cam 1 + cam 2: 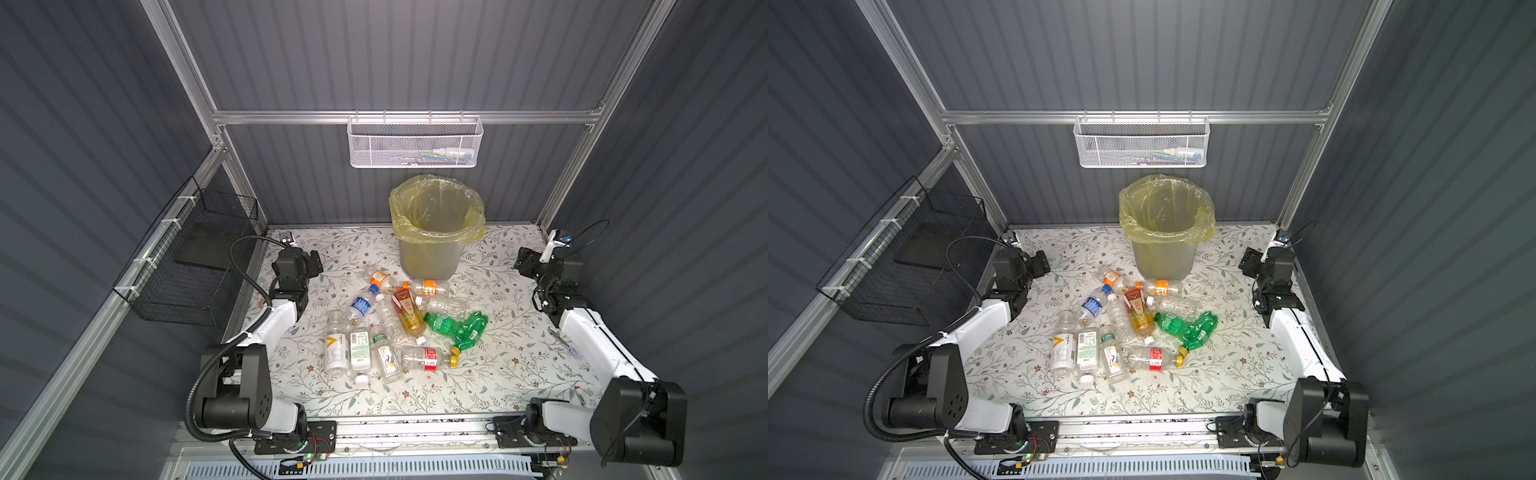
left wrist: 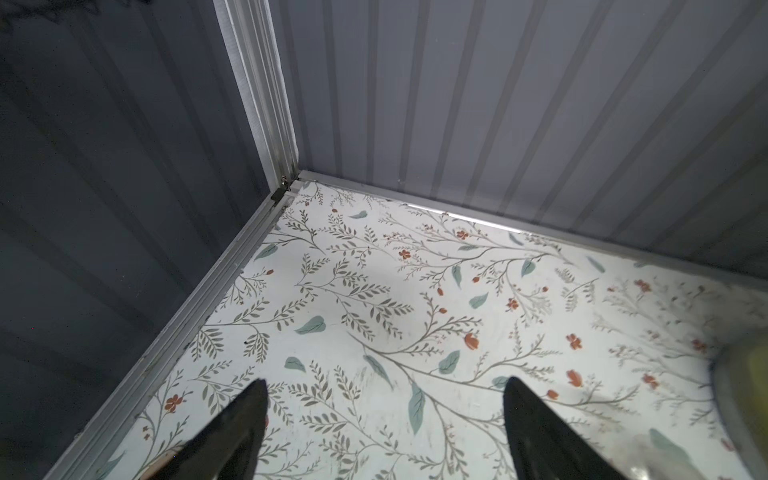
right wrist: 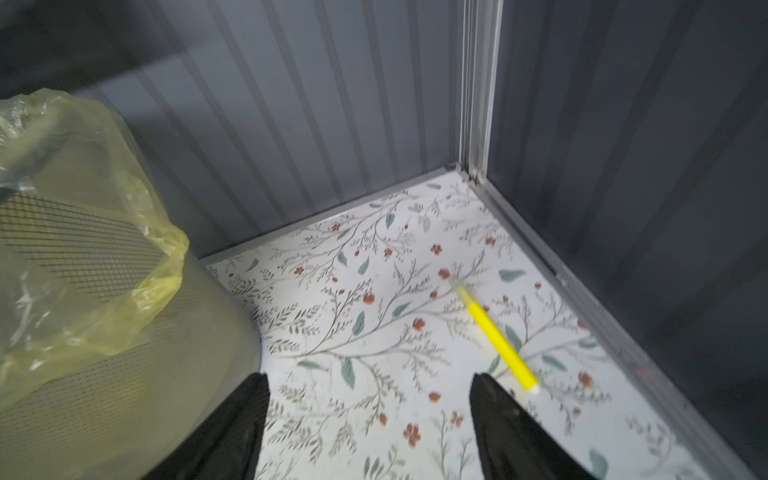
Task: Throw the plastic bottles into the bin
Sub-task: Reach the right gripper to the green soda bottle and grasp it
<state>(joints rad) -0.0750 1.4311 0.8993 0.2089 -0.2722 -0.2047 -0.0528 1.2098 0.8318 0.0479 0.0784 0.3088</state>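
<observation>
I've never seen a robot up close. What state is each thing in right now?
Clear, green and amber plastic bottles: lying heaped on the floral table
Round grey bin with yellow bag liner: upright, no bottles seen inside
White mesh basket: hanging on back rail, small items inside
Black wire basket: hanging on side rail
Yellow pen: lying flat on table
Left jaws: apart, holding nothing
Right jaws: apart, holding nothing

Both top views: high at front, looking down on whole counter (image 1: 498,374). Wrist cams: low, close, facing back corners; right also catches bin (image 3: 187,374).
</observation>
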